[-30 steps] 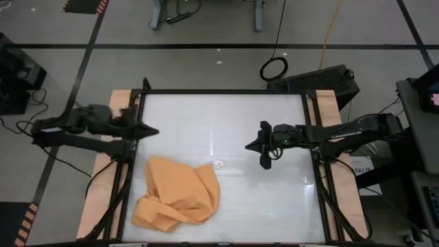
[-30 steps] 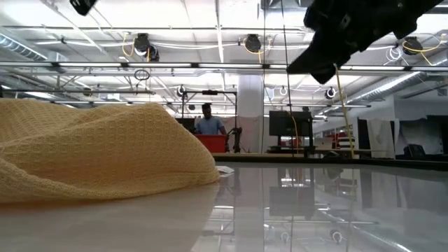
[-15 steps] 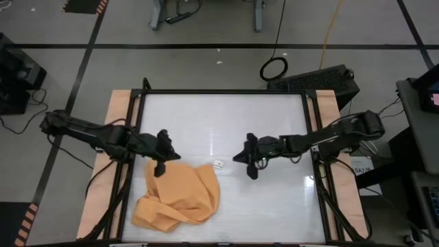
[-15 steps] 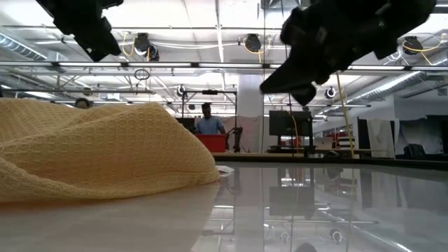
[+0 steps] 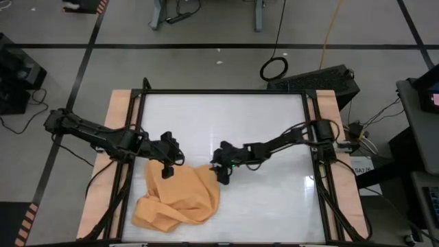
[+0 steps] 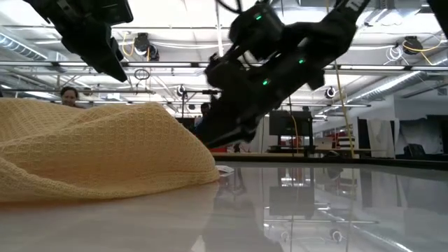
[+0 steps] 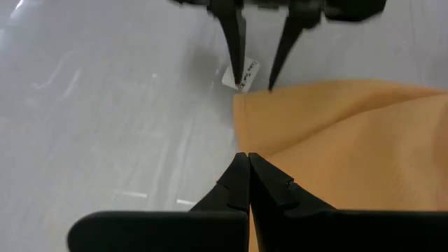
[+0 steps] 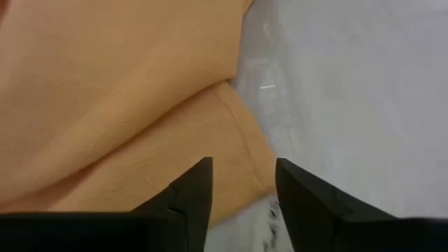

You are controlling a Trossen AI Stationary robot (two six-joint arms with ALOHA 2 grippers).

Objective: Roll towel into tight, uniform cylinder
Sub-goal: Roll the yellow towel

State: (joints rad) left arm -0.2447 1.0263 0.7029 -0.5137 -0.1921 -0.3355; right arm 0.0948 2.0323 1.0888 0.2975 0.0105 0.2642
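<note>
**Both pincers over the far edge of a crumpled towel**

The plain orange-tan soft cloth towel (image 5: 177, 195) lies in a loose, rumpled heap on the glossy white table top (image 5: 260, 130), at the near-left part of the surface. It is bunched and folded over itself, with no rolled shape to it.

The left gripper (image 5: 167, 161) hangs well above the towel's far edge. Its two dark fingers (image 7: 238, 183) are pressed together tip to tip, with no cloth caught between them. From this pincer the bulk of the fabric spreads away towards the near edge of the table, and the small white tag (image 7: 242, 75) lies further out along the same cloth edge, on the bare table just off the fabric.

The right gripper (image 5: 222, 166) is at the towel's far right corner, facing the left one across that corner. Its fingers (image 8: 189, 190) stand parted by a moderate gap and straddle the edge of the cloth beside the tag, one fingertip over the fabric and the other over the table; they grip nothing. In the low view this arm reaches down close beside the mound of cloth.

A person (image 6: 68, 96) shows in the room beyond the table.
</note>
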